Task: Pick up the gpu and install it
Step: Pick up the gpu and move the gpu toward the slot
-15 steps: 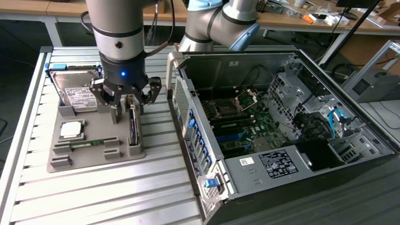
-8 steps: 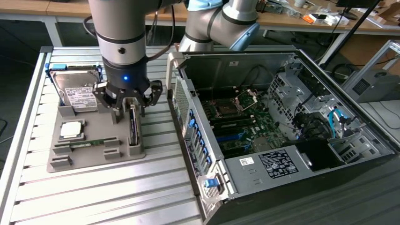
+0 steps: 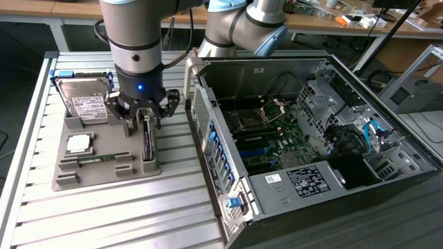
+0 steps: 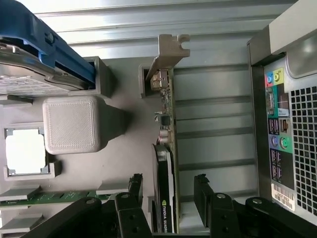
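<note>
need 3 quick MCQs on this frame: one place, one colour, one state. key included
1. Where is the gpu?
A. seated in the computer case
B. on edge in the grey tray
C. flat on the slatted table

2. What colour is the carrier on the hard drive?
A. blue
B. red
C. yellow

3. How is the gripper?
A. shut on the gpu
B. open above the hard drive
C. open, one finger either side of the gpu

Key:
1 B, the card stands upright in a tray slot.
2 A, a blue frame wraps the drive.
3 C, gaps show between both fingers and the card.
</note>
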### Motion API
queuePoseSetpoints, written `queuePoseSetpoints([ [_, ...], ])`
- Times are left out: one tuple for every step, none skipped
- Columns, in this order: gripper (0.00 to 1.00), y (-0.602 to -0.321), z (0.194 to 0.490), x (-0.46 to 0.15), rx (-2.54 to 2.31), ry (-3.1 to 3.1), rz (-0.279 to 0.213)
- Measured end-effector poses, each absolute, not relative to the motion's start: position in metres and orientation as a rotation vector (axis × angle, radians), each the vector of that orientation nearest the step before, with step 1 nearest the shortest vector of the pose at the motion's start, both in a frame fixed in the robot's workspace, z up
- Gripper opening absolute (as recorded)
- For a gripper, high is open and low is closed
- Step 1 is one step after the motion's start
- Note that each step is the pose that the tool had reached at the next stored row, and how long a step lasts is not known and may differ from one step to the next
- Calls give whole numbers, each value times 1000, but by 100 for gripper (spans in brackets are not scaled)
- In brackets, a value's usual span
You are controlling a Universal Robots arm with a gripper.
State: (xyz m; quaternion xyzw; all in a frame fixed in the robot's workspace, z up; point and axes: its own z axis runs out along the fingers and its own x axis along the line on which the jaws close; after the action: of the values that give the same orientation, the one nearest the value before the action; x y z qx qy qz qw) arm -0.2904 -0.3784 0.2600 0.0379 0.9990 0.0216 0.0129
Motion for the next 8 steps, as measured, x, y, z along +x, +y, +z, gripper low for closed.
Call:
queuePoseSetpoints([
  [54, -377, 260, -290, 118, 3113, 67],
  [54, -376, 259, -290, 118, 3113, 67],
  [54, -375, 259, -290, 118, 3113, 67],
  [54, -374, 258, -290, 118, 3113, 67],
  [54, -373, 257, -290, 118, 3113, 68],
  [54, -372, 256, -290, 118, 3113, 68],
  [54, -371, 255, -290, 118, 3113, 68],
  [54, -370, 255, -290, 118, 3113, 67],
])
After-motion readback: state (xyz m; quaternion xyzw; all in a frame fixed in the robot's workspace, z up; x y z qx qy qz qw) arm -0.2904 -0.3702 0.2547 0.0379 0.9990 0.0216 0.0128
